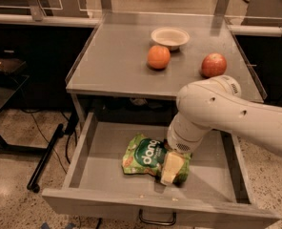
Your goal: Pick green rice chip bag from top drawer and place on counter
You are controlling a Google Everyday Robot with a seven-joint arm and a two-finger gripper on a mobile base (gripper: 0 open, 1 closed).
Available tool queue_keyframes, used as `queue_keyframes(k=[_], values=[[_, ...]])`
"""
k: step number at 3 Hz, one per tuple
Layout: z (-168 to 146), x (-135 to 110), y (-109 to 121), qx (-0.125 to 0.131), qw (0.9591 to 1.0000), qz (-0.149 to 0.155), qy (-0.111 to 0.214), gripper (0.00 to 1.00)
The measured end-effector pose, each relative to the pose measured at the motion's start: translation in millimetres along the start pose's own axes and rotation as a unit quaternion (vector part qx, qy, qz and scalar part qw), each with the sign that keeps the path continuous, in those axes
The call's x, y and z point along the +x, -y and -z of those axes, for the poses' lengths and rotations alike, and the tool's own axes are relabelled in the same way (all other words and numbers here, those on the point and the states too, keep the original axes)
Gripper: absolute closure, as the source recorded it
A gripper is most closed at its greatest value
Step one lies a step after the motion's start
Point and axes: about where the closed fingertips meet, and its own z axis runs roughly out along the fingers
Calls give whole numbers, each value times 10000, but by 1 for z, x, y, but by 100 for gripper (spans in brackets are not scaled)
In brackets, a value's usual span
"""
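Note:
The green rice chip bag (146,157) lies flat on the floor of the open top drawer (103,156), a little left of its middle, with the dark green circle facing up. My gripper (172,168) hangs down from the white arm (226,113) into the drawer and sits over the bag's right end, touching or just above it. The arm hides part of the bag just left of its right edge and part of the drawer's back. The counter (117,56) is the grey table top directly above and behind the drawer.
On the counter stand an orange (158,57), a red apple (213,64) and a small white bowl (170,36). The drawer's pull handle (157,219) is at the front. A dark desk with cables and a black stand leg (45,156) is to the left.

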Motion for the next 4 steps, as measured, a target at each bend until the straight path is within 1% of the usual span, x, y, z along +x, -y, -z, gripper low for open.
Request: queue_keyframes(k=[3,4], values=[[-54,2,7,-212,9997,-85,36,0],[-82,3,8,-374,9992,-131,60,0]])
